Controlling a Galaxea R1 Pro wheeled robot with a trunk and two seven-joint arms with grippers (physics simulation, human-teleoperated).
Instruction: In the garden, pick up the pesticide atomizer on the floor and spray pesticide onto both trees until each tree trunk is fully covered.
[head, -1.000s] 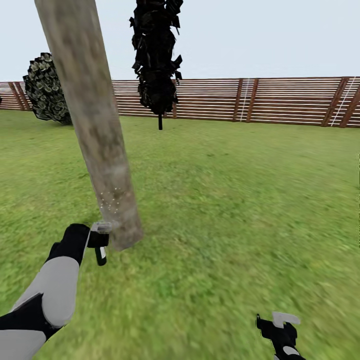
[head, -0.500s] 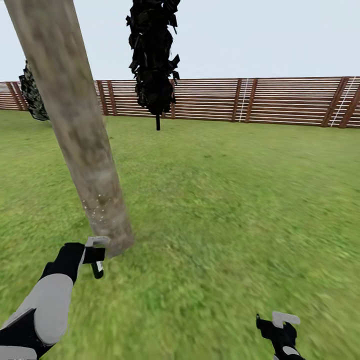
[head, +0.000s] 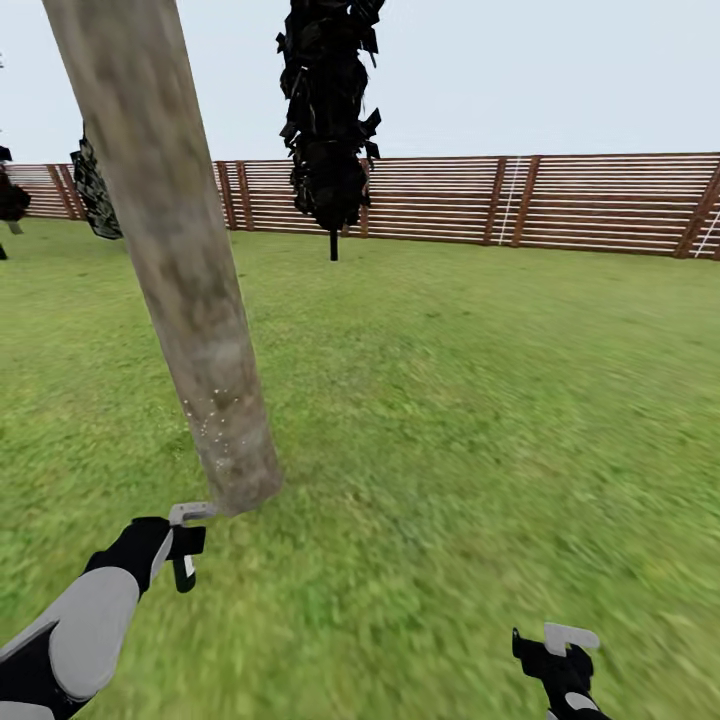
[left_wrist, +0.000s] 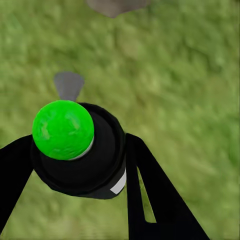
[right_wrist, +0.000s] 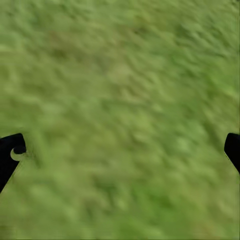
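Note:
A thick pale grey-beige tree trunk (head: 185, 280) rises from the lawn at the head view's left, and pale specks dot its lower part (head: 215, 420). Just in front of its base, my left gripper (head: 186, 540) is shut on the pesticide atomizer (head: 184, 574), a slim dark object. In the left wrist view the atomizer (left_wrist: 75, 150) has a black body and a bright green cap, with black fingers (left_wrist: 155, 195) at both sides and the trunk base (left_wrist: 115, 5) beyond. My right gripper (head: 560, 648) hangs low over the grass, open and holding nothing (right_wrist: 122, 150).
A black cone-shaped tree (head: 330, 120) stands behind the trunk, before the brown slatted fence (head: 560, 205). A leafy shrub (head: 95, 190) and a dark plant (head: 10, 200) sit at the far left. Green lawn (head: 470, 400) spreads to the right.
The head camera has swung a little, shifting the scene rightward. My left gripper with the atomizer has dropped lower and drawn back from the trunk base. The right gripper stays put.

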